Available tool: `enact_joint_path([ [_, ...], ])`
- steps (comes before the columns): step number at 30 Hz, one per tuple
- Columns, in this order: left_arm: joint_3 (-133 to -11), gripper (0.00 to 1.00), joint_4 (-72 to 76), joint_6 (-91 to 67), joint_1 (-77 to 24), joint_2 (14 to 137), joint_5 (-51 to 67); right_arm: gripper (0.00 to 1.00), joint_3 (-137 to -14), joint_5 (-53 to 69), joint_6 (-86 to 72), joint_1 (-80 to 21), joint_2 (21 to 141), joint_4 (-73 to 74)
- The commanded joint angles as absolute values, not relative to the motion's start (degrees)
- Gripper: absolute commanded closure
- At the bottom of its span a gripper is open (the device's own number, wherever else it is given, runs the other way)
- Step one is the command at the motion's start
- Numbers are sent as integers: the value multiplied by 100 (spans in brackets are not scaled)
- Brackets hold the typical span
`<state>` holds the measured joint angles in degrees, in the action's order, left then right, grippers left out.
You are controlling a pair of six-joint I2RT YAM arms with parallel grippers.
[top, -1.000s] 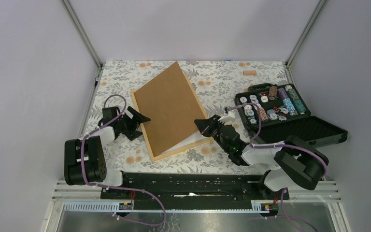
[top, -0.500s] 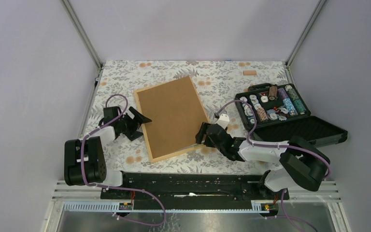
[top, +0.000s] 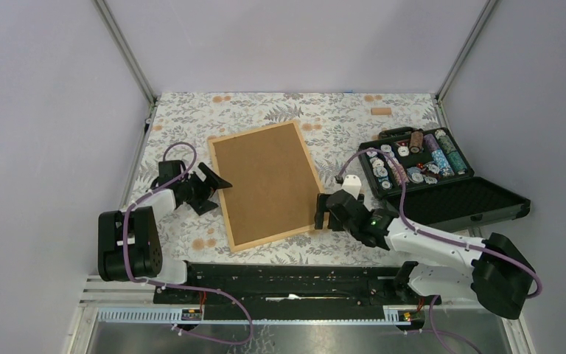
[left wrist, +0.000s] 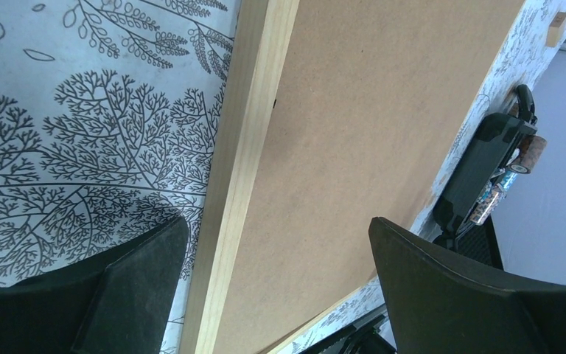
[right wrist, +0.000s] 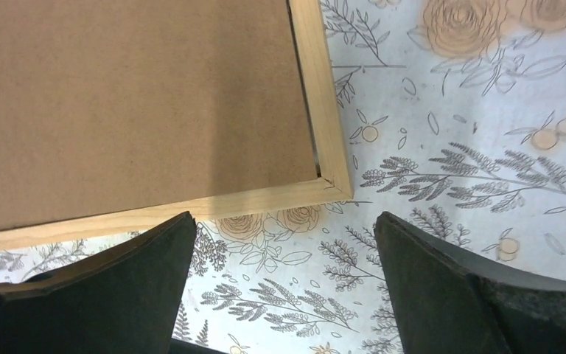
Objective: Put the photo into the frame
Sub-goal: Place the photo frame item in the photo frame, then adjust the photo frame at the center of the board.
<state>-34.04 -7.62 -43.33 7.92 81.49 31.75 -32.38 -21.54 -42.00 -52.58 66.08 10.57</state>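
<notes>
– Where we look down from above, we find the frame lying flat on the flowered table, back side up, a little askew, with a brown board filling it.

– And the photo?

– We cannot see it; the board covers everything inside the wooden rim.

– What do we say of the left pincer?

– Its fingers stand wide apart with nothing between them but the frame's left rim and a strip of board below. From its own camera we see the rim run up between the two black fingers. Whether a finger touches the wood, we cannot tell.

– And the right pincer?

– Also spread wide and holding nothing. We see it at the frame's near right corner, with that corner and bare tablecloth between its fingers.

– Anything else on the table?

– A black case lies open to the right of the frame, apart from it, its tray full of poker chips. Near the far edge we see a small brown block.
</notes>
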Motion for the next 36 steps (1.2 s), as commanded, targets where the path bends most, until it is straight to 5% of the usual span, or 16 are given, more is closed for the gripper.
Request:
enact_joint_path([
  [1, -3726, 2, -966, -4026, 811, 8215, 3080, 11, -3828, -1960, -3457, -4971, 6481, 1144],
  [6, -4015, 2, -1229, -3817, 880, 8447, 3241, 19, -4354, -345, -3087, -3994, 7156, 302],
  [16, -4336, 2, -1233, -3710, 922, 9074, 3760, 44, -6159, 950, -2780, -3095, 9443, 327],
  [36, -4272, 2, -1091, -3748, 917, 9324, 3880, 42, -6037, 1435, -2720, -2776, 10431, 125],
])
